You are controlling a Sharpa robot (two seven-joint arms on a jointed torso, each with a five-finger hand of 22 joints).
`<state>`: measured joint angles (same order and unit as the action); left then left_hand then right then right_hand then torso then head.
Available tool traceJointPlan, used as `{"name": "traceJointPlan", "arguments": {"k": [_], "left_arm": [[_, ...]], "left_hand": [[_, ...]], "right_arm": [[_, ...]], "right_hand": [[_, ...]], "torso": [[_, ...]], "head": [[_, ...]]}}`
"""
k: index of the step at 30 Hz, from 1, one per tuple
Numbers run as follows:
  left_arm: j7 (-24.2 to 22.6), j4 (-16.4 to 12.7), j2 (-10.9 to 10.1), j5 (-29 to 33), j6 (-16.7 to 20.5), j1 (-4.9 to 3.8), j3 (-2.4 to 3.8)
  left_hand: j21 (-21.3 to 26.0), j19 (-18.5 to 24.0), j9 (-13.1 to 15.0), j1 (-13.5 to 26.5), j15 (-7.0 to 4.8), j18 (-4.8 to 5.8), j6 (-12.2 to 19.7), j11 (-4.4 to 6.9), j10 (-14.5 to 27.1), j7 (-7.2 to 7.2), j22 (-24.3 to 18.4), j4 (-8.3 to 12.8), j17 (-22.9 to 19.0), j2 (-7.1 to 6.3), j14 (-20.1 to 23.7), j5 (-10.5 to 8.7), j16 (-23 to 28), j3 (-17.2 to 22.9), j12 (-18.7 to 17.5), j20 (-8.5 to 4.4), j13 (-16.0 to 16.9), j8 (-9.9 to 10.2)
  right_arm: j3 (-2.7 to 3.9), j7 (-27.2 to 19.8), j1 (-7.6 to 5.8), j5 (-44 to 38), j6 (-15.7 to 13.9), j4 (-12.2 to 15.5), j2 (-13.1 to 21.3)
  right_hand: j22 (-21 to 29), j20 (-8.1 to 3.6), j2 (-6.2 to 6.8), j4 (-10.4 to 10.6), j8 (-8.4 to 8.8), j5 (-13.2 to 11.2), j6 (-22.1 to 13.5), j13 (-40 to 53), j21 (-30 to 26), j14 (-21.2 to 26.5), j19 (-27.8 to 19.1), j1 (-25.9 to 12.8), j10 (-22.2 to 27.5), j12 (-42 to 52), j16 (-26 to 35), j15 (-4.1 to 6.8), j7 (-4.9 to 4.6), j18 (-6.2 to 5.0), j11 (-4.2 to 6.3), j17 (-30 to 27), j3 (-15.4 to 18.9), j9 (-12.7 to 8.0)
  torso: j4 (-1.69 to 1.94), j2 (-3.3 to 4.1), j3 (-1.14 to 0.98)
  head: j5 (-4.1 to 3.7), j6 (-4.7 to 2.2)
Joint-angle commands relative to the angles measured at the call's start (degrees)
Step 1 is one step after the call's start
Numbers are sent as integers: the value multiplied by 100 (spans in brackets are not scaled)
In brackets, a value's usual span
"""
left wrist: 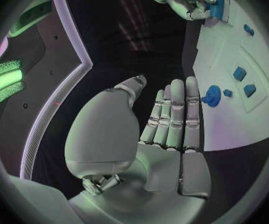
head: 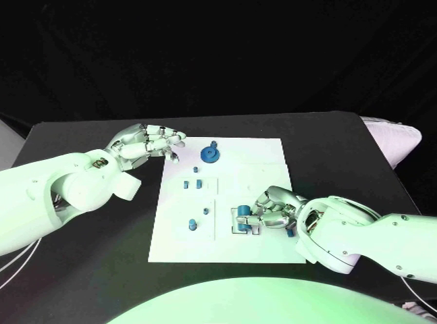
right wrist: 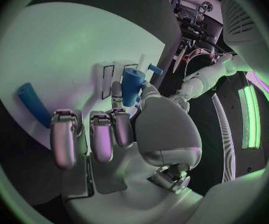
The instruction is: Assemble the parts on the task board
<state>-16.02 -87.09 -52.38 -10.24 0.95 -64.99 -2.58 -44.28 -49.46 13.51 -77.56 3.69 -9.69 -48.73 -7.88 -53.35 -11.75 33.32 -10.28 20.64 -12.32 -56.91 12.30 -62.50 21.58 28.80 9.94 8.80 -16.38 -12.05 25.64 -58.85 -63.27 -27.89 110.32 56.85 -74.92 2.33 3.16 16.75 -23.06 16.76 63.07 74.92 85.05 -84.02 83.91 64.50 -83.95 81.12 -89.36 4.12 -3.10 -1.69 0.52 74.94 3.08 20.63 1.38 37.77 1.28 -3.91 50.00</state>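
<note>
The white task board [head: 238, 246] lies in the middle of the black table. My right hand [head: 269, 210] is over the board's near right part and pinches a blue cylinder part [right wrist: 132, 87] lying on its side between thumb and finger, at a recess in the board [head: 240, 228]. Another blue cylinder [right wrist: 35, 104] lies flat on the board beside that hand. My left hand [head: 145, 143] hovers off the board's far left corner with fingers stretched out and nothing in it [left wrist: 171, 119]. A round blue disc part [head: 211, 155] sits near it on the far part of the board.
Small blue parts sit in the board's left column [head: 192, 183], with one more nearer [head: 192, 225]. A pale cloth-like object [head: 398, 138] lies at the table's right edge. Black table surface [head: 82, 270] surrounds the board.
</note>
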Motion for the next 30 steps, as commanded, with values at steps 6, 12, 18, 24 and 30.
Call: {"name": "traceJointPlan", "arguments": {"k": [6, 12, 18, 24, 30], "left_arm": [[6, -2, 7, -26, -129, 5, 1], [30, 2, 8, -26, -142, 5, -1], [44, 5, 9, -26, -147, 5, -2], [50, 6, 13, -26, -151, 5, -3], [59, 7, 12, -26, -150, 5, -3]], "left_hand": [[25, -41, -10, 46, 43, -77, 43, -4, 60, 1, -8, -32, 3, 36, -15, -3, 40, -7, 22, 10, 9, -31], [27, -42, -10, 48, 43, -77, 44, -5, 61, 1, -10, -37, 3, 40, -15, -2, 41, -9, 23, 10, 10, -32], [27, -42, -10, 48, 43, -77, 44, -5, 61, 1, -10, -37, 3, 40, -15, -2, 41, -9, 23, 10, 10, -32], [27, -42, -10, 48, 43, -77, 44, -5, 61, 1, -10, -37, 3, 40, -15, -2, 41, -9, 23, 10, 10, -32], [33, -45, -10, 51, 45, -77, 48, -6, 67, -1, -14, -51, 3, 48, -14, -2, 42, -16, 26, 11, 11, -33]], "right_arm": [[-1, -52, 10, -36, 193, 13, -11], [-1, -61, 14, -38, 149, 21, 4], [-1, -74, 17, -38, 114, 35, 20], [-1, -94, 19, -35, 98, 34, 20], [-1, -110, 20, -34, 121, 32, 18]], "right_hand": [[-1323, -47, 62, 3, -29, -114, -46, 779, 115, -579, 463, -68, -164, 33, -36, 27, -12, 80, 38, 1422, 112, -1], [-1325, -51, -25, -13, -57, -97, -64, 799, 115, -578, 464, 34, -175, 40, -36, 31, -5, 80, 45, 1421, 88, 0], [-1329, -54, -69, -23, -75, -79, -83, 810, 118, -579, 465, 160, -179, 37, -37, 35, -1, 81, 48, 1426, 57, -3], [-1324, -54, -20, -7, -89, -93, -92, 806, 103, -577, 460, 153, -175, 21, -34, 33, -7, 78, 44, 1415, 106, -5], [-1317, -49, 51, 3, -120, -144, -107, 802, 83, -574, 452, 45, -166, -7, -30, 26, -15, 74, 37, 1405, 236, -8]], "torso": [[2, -1, 0], [-1, -2, -4], [-6, 1, -5], [-1, 2, -1], [0, 3, -1]], "head": [[23, 0], [39, 0], [45, 0], [40, 0], [49, 0]]}}
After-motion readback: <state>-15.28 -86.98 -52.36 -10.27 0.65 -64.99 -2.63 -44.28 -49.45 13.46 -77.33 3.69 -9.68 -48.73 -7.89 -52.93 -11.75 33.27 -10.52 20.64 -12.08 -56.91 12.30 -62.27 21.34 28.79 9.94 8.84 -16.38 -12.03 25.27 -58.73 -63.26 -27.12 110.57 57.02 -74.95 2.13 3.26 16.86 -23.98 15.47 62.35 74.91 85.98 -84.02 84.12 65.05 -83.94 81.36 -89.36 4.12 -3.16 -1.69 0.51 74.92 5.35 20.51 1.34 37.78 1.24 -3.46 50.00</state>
